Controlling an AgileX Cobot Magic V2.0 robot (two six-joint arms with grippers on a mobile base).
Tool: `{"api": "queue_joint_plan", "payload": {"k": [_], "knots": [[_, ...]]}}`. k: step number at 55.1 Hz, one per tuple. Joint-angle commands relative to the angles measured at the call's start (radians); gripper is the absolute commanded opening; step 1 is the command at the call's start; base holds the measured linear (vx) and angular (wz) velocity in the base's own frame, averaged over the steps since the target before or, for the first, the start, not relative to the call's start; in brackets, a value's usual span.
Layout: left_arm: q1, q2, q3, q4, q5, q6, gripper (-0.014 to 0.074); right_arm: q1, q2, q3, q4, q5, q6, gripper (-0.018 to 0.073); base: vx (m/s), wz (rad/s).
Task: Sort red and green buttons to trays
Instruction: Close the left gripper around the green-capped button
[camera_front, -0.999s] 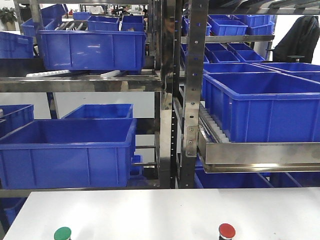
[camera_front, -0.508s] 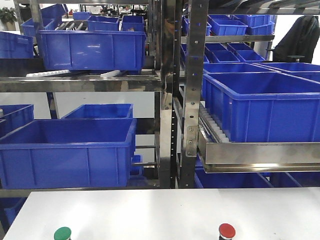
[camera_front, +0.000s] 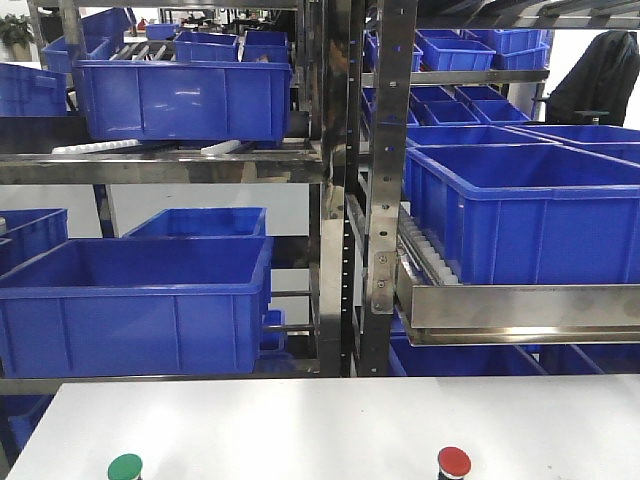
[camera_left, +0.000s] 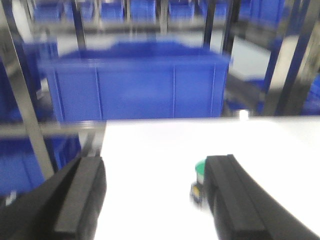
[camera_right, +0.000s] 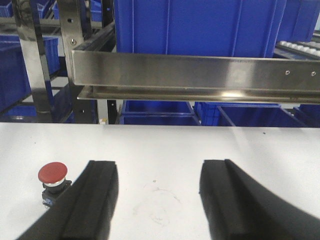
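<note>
The green button (camera_front: 125, 467) stands at the near left of the white table (camera_front: 320, 420), the red button (camera_front: 453, 462) at the near right. In the left wrist view, which is blurred, my left gripper (camera_left: 155, 172) is open and empty; the green button (camera_left: 198, 180) stands upright just inside its right finger (camera_left: 227, 195). In the right wrist view my right gripper (camera_right: 160, 177) is open and empty above bare table; the red button (camera_right: 52, 180) stands just outside its left finger (camera_right: 97, 195). The trays are out of view. No gripper shows in the front view.
Steel racks (camera_front: 380, 200) with deep blue crates (camera_front: 135, 300) stand right behind the table's far edge. A steel shelf rail (camera_right: 195, 75) hangs low past the table in the right wrist view.
</note>
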Motion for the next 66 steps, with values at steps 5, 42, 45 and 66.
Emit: {"api": "queue_joint_plan", "payload": {"k": [5,42,45,66], "knots": [[-0.058,0.141,-0.062,-0.003,-0.097,0.001,0.0572,-0.006,0.072,-0.034,-0.003,-0.159,-0.005,0.047,0.0,0.0],[-0.208,0.857,-0.304,-0.002,-0.335,-0.007,0.0572,-0.006,0.151,-0.034,-0.003,-0.212,-0.005,0.047,0.0,0.0],[-0.208,0.886,-0.316,-0.002,-0.334,-0.007,0.0572,-0.006,0.151,-0.034,-0.003,-0.21,-0.005,0.047,0.0,0.0],[-0.255,1.019,-0.326,-0.003,-0.475,0.001,0.0572,-0.006,0.151,-0.034,-0.003,-0.204,-0.005,0.047,0.0,0.0]]}}
